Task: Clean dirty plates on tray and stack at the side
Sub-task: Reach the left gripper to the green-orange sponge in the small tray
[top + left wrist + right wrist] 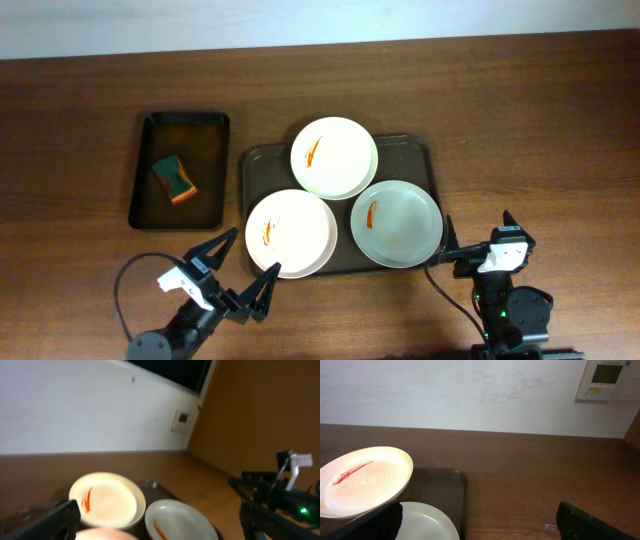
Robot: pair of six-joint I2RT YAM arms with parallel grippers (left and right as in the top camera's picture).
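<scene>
Three dirty plates lie on the large dark tray (420,150). A cream plate (334,157) with an orange smear is at the back. A second cream plate (290,233) is front left and overhangs the tray's front rim. A pale grey-green plate (396,223) is front right. My left gripper (249,268) is open and empty, just in front of the front-left plate. My right gripper (478,236) is open and empty, right of the grey-green plate. The left wrist view shows the back plate (106,500) and the grey-green plate (177,520). The right wrist view shows the back plate (362,480).
A smaller black tray (182,168) at the left holds a green and orange sponge (175,178). Bare wooden table (540,130) lies right of the large tray. A white wall runs behind the table's far edge.
</scene>
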